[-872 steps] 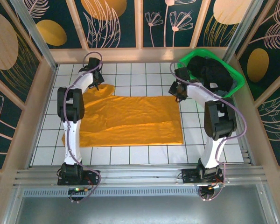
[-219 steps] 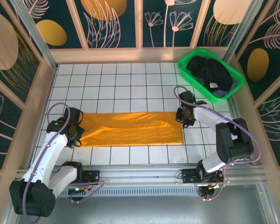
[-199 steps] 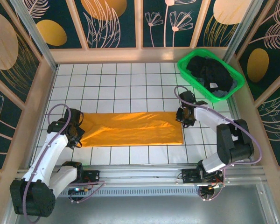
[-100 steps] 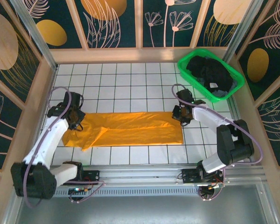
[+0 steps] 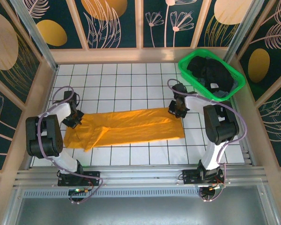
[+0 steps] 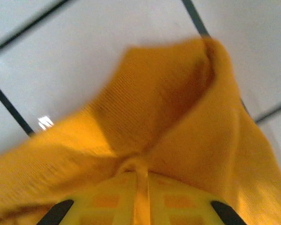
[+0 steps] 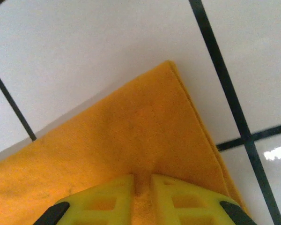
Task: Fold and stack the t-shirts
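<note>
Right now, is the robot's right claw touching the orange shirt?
Touching. The right wrist view shows the right gripper pinching the t-shirt near its corner, with a ridge of cloth squeezed between the closed jaws.

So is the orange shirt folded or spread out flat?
Folded: the t-shirt lies as a long narrow band, layered edges at one corner; left gripper and right gripper each pinch an end.

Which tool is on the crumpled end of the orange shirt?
The left tool: it pinches the orange shirt where the cloth is bunched and folded over. The right tool grips a flat, squared corner.
</note>
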You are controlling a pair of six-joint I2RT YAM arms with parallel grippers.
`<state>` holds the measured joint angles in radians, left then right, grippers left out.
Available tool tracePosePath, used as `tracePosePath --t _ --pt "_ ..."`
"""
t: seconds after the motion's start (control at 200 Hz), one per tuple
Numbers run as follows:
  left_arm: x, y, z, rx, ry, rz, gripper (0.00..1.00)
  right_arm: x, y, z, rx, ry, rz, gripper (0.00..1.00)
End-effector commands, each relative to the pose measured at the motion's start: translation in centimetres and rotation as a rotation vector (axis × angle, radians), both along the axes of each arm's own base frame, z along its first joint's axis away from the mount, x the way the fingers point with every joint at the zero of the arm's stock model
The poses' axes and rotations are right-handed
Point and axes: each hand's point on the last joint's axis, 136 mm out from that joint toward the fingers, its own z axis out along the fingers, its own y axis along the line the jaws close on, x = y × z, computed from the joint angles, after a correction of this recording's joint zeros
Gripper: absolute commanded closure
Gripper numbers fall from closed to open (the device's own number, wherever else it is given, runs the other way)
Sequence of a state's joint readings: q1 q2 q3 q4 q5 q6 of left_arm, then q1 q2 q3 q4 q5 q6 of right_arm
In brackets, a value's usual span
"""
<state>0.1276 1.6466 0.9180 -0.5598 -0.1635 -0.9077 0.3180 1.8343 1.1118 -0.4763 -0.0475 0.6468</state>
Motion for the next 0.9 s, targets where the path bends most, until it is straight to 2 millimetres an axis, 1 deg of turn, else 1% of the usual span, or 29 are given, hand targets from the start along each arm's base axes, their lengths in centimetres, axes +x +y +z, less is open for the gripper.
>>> tracePosePath --t 0.0,0.065,0.125,0.145,0.25,0.285,0.29,0.3,0.42,0.505,0.601,0.636,0.681,0.716,0.751,0.786,0.836,0.856,0.866,0.896 --pt "-1.2 2.8 -1.2 0.055 0.054 0.002 0.85 -2.4 -2.7 -3.1 -0.099 0.151 -0.064 0.82" --pt "-1.5 3.6 -1.7 0.05 0.067 0.022 0.85 -2.3 -2.8 -3.4 -0.098 0.16 -0.074 0.82" --pt "-0.9 4.0 -1.6 0.043 0.05 0.032 0.85 -1.9 -2.8 -3.4 -0.099 0.16 -0.072 0.82" --pt "-1.0 4.0 -2.3 0.032 0.069 0.03 0.85 -1.8 -2.7 -3.4 -0.097 0.16 -0.072 0.82" --pt "0.7 4.0 -2.2 0.011 0.04 0.023 0.86 -0.9 -2.6 -3.4 -0.096 0.157 -0.072 0.82" --pt "0.9 3.7 -2.6 -0.007 0.039 0.017 0.86 -0.5 -2.6 -3.4 -0.095 0.154 -0.073 0.82" --pt "1.8 3.9 -1.9 -0.004 0.014 0.015 0.86 -0.4 -2.6 -3.4 -0.094 0.154 -0.073 0.82" --pt "2.2 3.9 -1.8 -0.007 0.002 0.013 0.86 -0.3 -2.6 -3.4 -0.094 0.154 -0.074 0.82" --pt "5.8 3.0 -1.7 -0.084 -0.073 -0.032 0.86 1.5 -2.6 -3.5 -0.075 0.146 -0.089 0.82" --pt "8.8 2.9 -1.3 -0.114 -0.123 -0.062 0.87 3.7 -2.9 -3.4 -0.054 0.125 -0.103 0.81" --pt "11.6 3.9 0.4 -0.088 -0.161 -0.064 0.88 6.7 -2.5 -3.1 0.001 0.087 -0.09 0.81" --pt "12.3 4.2 1.4 -0.076 -0.176 -0.061 0.88 8.1 -2.1 -2.4 0.015 0.055 -0.067 0.8" --pt "13.1 4.4 3.2 -0.061 -0.216 -0.06 0.87 9.7 -1.4 -0.9 0.029 -0.004 -0.024 0.79" --pt "13.4 4.3 5.0 -0.049 -0.258 -0.062 0.85 10.9 -0.8 0.6 0.035 -0.059 0.011 0.76" --pt "13.6 4.1 6.7 -0.038 -0.302 -0.073 0.81 11.8 -0.2 2.4 0.039 -0.117 0.046 0.73" --pt "13.5 3.5 8.2 -0.03 -0.338 -0.094 0.76 12.5 0.5 4.2 0.048 -0.179 0.08 0.7" --pt "12.9 2.3 9.7 -0.031 -0.369 -0.134 0.71 12.9 1.6 6.5 0.053 -0.25 0.134 0.65" --pt "12.8 1.6 9.8 -0.038 -0.375 -0.158 0.7 12.9 2.1 7.4 0.055 -0.274 0.154 0.63" --pt "12.7 1.2 10.5 -0.039 -0.395 -0.175 0.69 12.9 2.4 7.8 0.058 -0.285 0.164 0.63" --pt "12.5 -0.3 11.1 -0.061 -0.424 -0.228 0.66 12.7 3.2 8.8 0.071 -0.314 0.196 0.61"
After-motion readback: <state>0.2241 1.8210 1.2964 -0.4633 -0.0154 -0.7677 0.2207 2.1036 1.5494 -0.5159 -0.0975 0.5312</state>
